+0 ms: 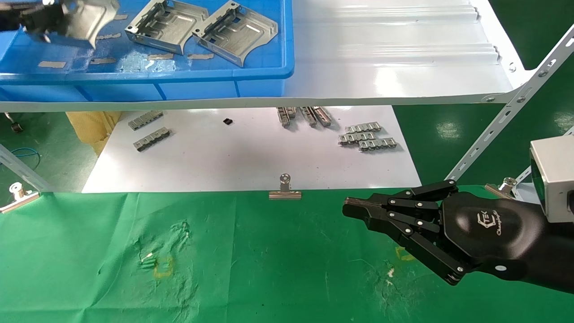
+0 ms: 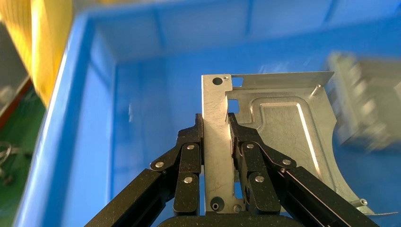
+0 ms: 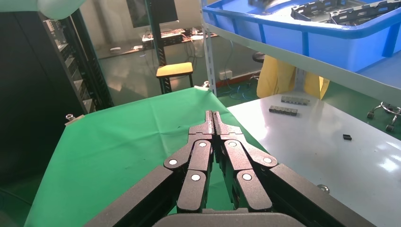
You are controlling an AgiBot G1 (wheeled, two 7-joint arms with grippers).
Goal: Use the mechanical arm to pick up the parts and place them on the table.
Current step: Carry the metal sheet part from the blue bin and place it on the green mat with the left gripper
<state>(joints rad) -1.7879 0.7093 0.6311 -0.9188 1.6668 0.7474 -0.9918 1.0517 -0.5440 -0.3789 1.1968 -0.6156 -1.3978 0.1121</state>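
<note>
My left gripper (image 1: 58, 20) is at the top left, over the blue bin (image 1: 143, 78), shut on a silvery bracket (image 1: 92, 18). In the left wrist view the fingers (image 2: 191, 146) clamp the bracket's flange (image 2: 216, 123) and the bracket (image 2: 283, 127) hangs clear of the bin floor. Two more brackets lie in the bin, one (image 1: 166, 24) beside the other (image 1: 235, 31). The green cloth table (image 1: 251, 260) lies below, in front. My right gripper (image 1: 352, 208) is shut and empty above the cloth at the right; it also shows in the right wrist view (image 3: 213, 118).
The bin stands on a glossy white ribbed shelf (image 1: 394, 67). Under it a flat white sheet (image 1: 251, 157) holds small silver link strips (image 1: 367, 137). A silver binder clip (image 1: 284, 188) sits at the cloth's far edge. A slanted shelf brace (image 1: 506, 116) stands at the right.
</note>
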